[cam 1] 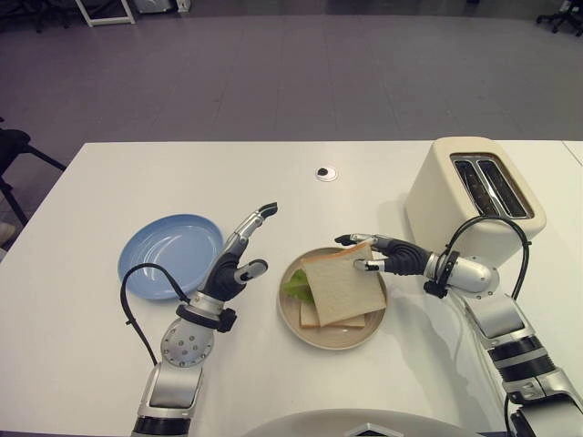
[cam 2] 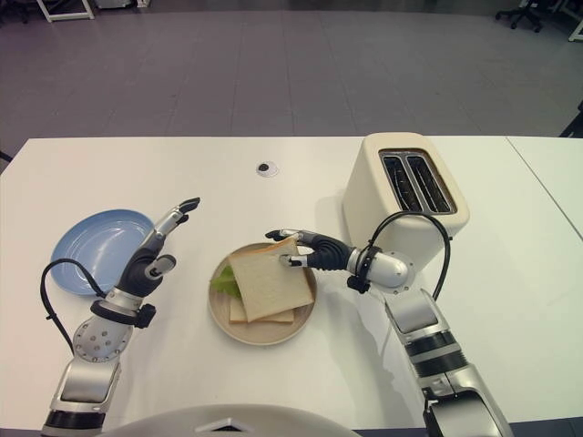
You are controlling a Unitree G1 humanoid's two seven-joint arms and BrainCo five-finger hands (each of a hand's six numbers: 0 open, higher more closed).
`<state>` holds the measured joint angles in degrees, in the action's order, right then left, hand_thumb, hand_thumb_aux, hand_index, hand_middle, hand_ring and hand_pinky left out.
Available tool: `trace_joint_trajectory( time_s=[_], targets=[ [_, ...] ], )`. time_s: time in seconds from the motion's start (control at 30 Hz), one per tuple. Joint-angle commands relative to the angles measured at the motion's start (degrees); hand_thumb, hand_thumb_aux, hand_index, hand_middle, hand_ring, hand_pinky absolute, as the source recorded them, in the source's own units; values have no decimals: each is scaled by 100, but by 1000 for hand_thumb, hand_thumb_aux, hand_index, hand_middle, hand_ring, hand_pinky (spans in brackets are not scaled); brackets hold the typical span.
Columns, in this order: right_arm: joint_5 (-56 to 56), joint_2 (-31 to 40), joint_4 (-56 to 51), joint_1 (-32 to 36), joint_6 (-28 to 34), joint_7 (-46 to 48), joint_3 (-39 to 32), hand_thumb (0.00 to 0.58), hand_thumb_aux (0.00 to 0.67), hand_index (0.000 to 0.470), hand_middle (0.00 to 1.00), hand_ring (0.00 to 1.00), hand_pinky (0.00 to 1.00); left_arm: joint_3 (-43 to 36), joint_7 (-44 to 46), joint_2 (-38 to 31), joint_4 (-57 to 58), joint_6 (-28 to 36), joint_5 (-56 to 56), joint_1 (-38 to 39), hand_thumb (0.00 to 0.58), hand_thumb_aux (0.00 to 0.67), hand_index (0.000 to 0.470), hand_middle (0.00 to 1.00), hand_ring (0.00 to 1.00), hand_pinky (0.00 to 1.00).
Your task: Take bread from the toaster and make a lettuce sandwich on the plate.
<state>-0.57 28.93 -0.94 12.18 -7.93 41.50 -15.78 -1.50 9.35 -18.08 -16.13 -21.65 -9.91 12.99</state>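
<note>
A slice of bread (cam 1: 342, 291) is being held over the beige plate (cam 1: 332, 342) at the middle of the white table (cam 1: 73, 346). It is being pinched at its far right corner between the thumb and fingers of the right hand (cam 1: 392, 256), which is nearly spread. The slice is being kept tilted, far edge raised, above a lettuce leaf (cam 1: 292, 286) and a second slice (cam 1: 308, 317) lying on the plate; whether it is touching them cannot be told. The left hand (cam 1: 232, 269) is being held up just left of the plate, fingers spread and holding nothing. A blue plate (cam 1: 164, 250) is sitting further left, and the toaster (cam 1: 455, 209) is standing at the far right, behind the right hand.
</note>
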Motion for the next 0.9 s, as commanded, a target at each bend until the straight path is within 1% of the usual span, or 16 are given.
trace_joint_trajectory(
  time_s=[0.03, 0.07, 0.27, 0.43, 0.53, 0.63, 0.7, 0.77, 0.8, 0.83, 0.87, 0.9],
  targets=[
    [-403, -34, 55, 72, -256, -160, -104, 237, 155, 109, 0, 0, 0, -3, 62, 8, 78, 14, 65, -26, 0, 0, 0, 0, 0, 0],
    [-489, -46, 24, 105, -290, -207, -122, 0, 0, 0, 0, 0, 0, -6, 67, 9, 90, 10, 68, -34, 0, 0, 0, 0, 0, 0],
    [-998, -146, -368, 298, -396, -509, -185, 0, 0, 0, 0, 0, 0, -23, 99, 12, 90, 18, 84, -47, 0, 0, 0, 0, 0, 0],
    [-1008, -141, -239, 261, -551, -551, -140, 0, 0, 0, 0, 0, 0, -36, 126, 22, 32, 53, 80, -31, 0, 0, 0, 0, 0, 0],
    [-794, -62, 57, 227, -909, -488, -16, 0, 0, 0, 0, 0, 0, -60, 159, 11, 29, 67, 59, -29, 0, 0, 0, 0, 0, 0],
    [-482, 36, 442, 190, -1279, -521, 308, 0, 0, 0, 0, 0, 0, -114, 260, -88, -39, 37, -48, -5, 0, 0, 0, 0, 0, 0],
    [-225, 311, 824, -35, -1546, -391, 592, 0, 0, 0, 0, 0, 0, -227, 571, -362, -432, 29, -213, 191, 0, 0, 0, 0, 0, 0],
    [-180, 947, 1244, -531, -1971, -24, 800, 0, 0, 0, 0, 0, 0, -242, 1096, -856, -1059, 97, -355, 647, 0, 0, 0, 0, 0, 0],
    [-279, 1390, 1387, -891, -2194, 248, 846, 0, 0, 0, 0, 0, 0, -127, 1340, -1121, -1368, 128, -411, 944, 0, 0, 0, 78, 78, 78],
    [-434, 1762, 1463, -1210, -2419, 451, 879, 87, 53, 37, 0, 0, 0, 12, 1518, -1333, -1607, 142, -449, 1203, 237, 155, 109, 718, 718, 718],
    [-554, 2046, 1530, -1494, -2487, 611, 900, 337, 236, 166, 424, 424, 424, 157, 1700, -1539, -1806, 180, -464, 1440, 500, 420, 295, 1000, 1000, 1000],
    [-616, 2253, 1627, -1776, -2507, 723, 909, 580, 670, 470, 1000, 1000, 1000, 272, 1908, -1755, -1950, 199, -425, 1671, 580, 670, 470, 1000, 1000, 1000]
  ],
)
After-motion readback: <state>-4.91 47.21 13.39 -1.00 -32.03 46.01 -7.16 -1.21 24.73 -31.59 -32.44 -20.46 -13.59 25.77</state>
